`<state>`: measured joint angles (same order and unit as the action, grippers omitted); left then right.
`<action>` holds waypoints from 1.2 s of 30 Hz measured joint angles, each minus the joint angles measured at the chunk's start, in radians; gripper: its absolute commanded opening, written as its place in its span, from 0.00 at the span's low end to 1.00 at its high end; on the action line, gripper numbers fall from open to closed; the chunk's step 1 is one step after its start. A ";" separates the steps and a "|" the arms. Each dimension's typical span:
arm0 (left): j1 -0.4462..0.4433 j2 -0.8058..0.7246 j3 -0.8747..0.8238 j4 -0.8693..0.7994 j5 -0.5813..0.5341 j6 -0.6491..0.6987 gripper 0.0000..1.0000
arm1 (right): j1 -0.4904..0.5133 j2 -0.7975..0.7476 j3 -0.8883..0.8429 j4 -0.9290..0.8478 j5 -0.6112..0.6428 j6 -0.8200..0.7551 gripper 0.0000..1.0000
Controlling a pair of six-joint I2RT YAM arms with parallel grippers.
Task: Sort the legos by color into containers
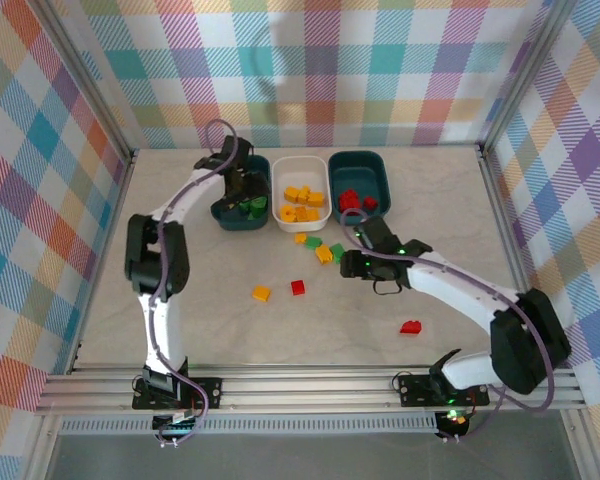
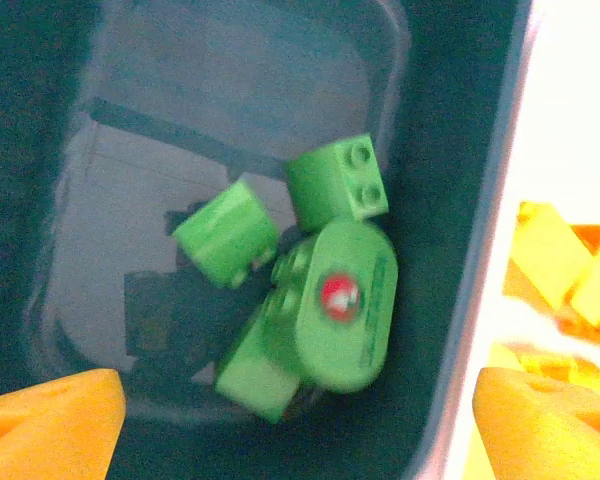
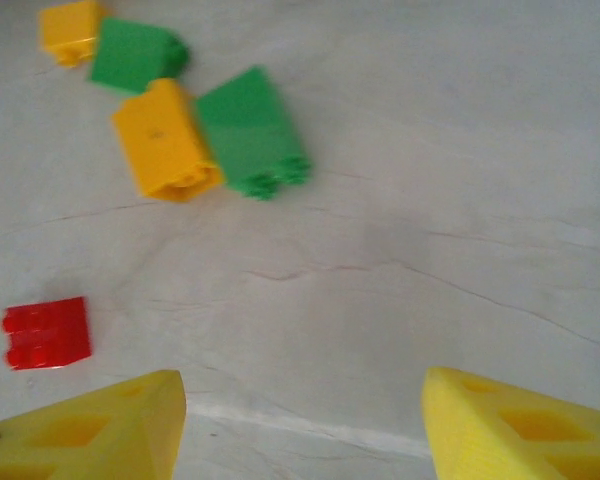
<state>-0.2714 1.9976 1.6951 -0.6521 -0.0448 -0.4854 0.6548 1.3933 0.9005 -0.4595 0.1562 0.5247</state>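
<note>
Where seen from above, starts with the pale marbled table [image 1: 180, 320], walled in plaid. Carries three containers in a row at its far side: left teal tub [image 1: 228, 218], white tub [image 1: 301, 160], right teal tub [image 1: 375, 170], set close beside each other. Hangs the left gripper [image 1: 245, 192] over the left teal tub, with orange fingertips [image 2: 50, 420] spread wide and pinching nothing. Has a heap of green legos [image 2: 330, 300] on that tub's floor, beyond and between the two fingertips, clear of both. Holds yellow-orange legos [image 1: 302, 200] in the white tub and red legos [image 1: 355, 200] in the right teal tub. Poises the right gripper [image 1: 358, 240] over bare table just in front of the right teal tub, with yellow fingertips [image 3: 90, 430] apart and nothing between them. Finds a yellow brick [image 3: 167, 140] and a green brick [image 3: 250, 130] touching side by side ahead of those fingers, toward the wrist view's left, with a second green brick [image 3: 135, 55] and a second yellow brick [image 3: 68, 30] farther on. Puts a red brick [image 3: 47, 333] near the lower-left fingertip, apart from it. Adds, nearer the arm bases, a lone yellow brick [image 1: 261, 293] and a lone red brick [image 1: 411, 326].
</note>
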 measured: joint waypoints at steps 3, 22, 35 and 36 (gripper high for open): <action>0.000 -0.227 -0.212 0.062 0.001 -0.040 0.92 | 0.088 0.091 0.084 0.014 0.003 -0.032 0.62; 0.138 -0.962 -1.102 0.177 -0.094 -0.360 1.00 | 0.353 0.650 0.539 0.078 -0.061 -0.363 0.68; 0.183 -1.010 -1.137 0.184 -0.006 -0.363 1.00 | 0.401 0.728 0.600 0.061 -0.129 -0.414 0.63; 0.183 -1.010 -1.137 0.184 0.000 -0.363 1.00 | 0.404 0.730 0.602 0.062 -0.131 -0.414 0.62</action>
<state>-0.0887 0.9878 0.5583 -0.4679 -0.0452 -0.8482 1.0588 2.1235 1.5021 -0.3977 0.0250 0.1112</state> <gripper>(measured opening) 0.997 0.638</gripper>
